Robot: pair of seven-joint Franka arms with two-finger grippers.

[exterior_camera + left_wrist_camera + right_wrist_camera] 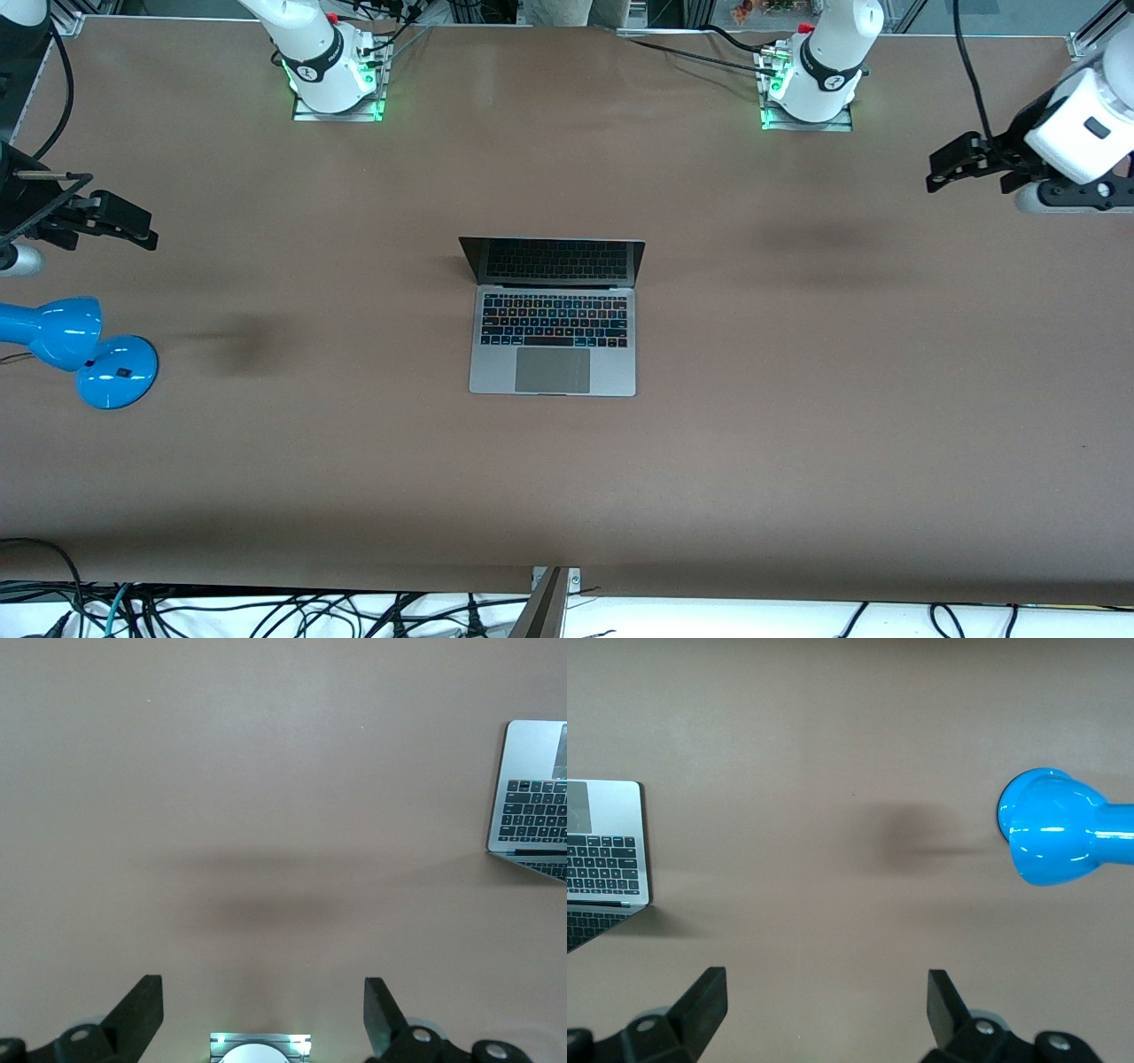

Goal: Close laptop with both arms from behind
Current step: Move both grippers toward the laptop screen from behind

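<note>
The silver-grey laptop [553,319] stands open in the middle of the brown table, its dark screen [554,261] tilted up on the side toward the robots' bases. It shows at the edge of the left wrist view [532,802] and of the right wrist view [604,859]. My left gripper [952,167] hangs open and empty above the table at the left arm's end, well away from the laptop. My right gripper [120,221] hangs open and empty above the table at the right arm's end. The left arm is moving; the right arm waits.
A blue desk lamp [80,350] stands at the right arm's end of the table, nearer to the front camera than the right gripper; it shows in the right wrist view [1054,826]. The arm bases [337,80] [811,89] stand along the table's edge.
</note>
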